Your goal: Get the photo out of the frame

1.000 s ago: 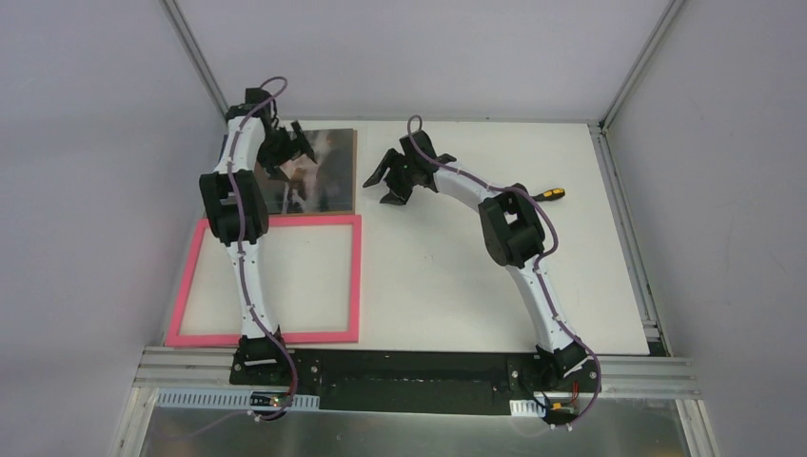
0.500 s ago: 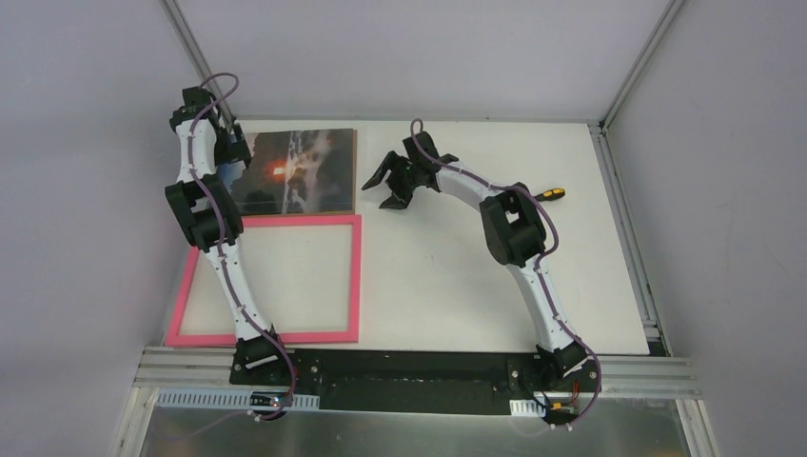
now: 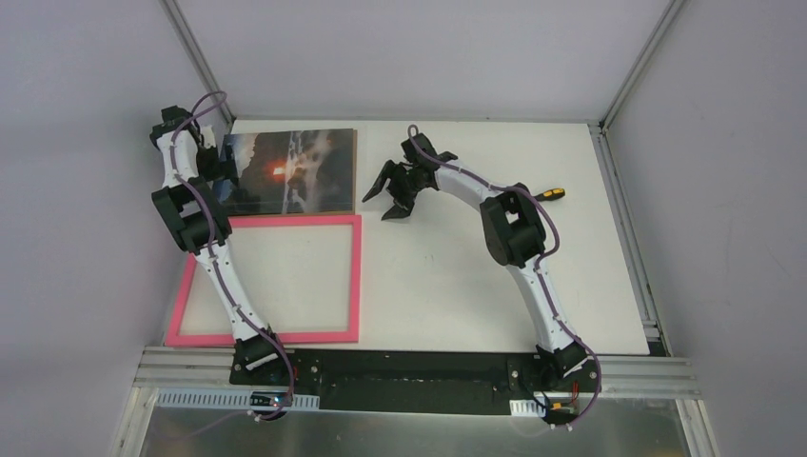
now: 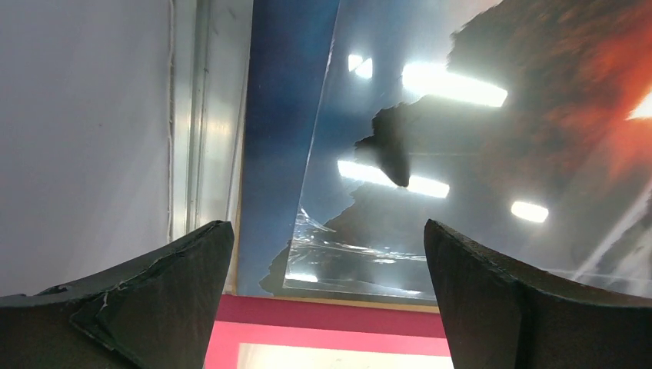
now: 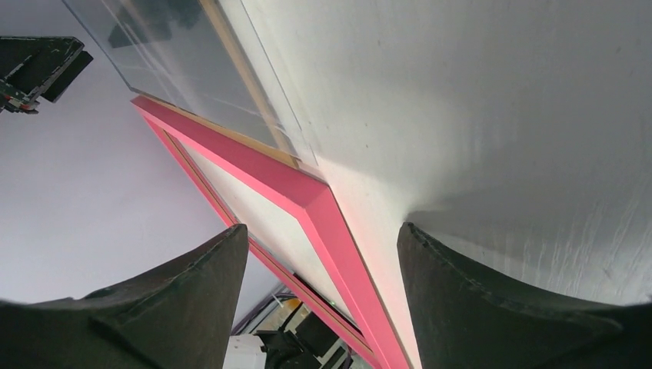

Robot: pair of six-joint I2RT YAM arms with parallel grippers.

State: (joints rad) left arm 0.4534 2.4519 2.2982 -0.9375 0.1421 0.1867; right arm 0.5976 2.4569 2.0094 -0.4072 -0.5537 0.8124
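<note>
Looks basically done: photo [image 3: 290, 171] lies at the counter's [image 3: 457, 286] far-left corner, frame [image 3: 354, 276] empty beside it. Left pincer [image 4: 324, 231] and right pincer [image 5: 323, 229] both released, holding nothing.

I see a small tool with a yellow-and-black handle [image 3: 550, 194], partly hidden, lying on the white table [image 3: 447, 286] near its right edge, in the far half. Grey walls [image 3: 86, 190] enclose the table. An aluminium rail [image 3: 657, 371] runs along its near edge.
</note>
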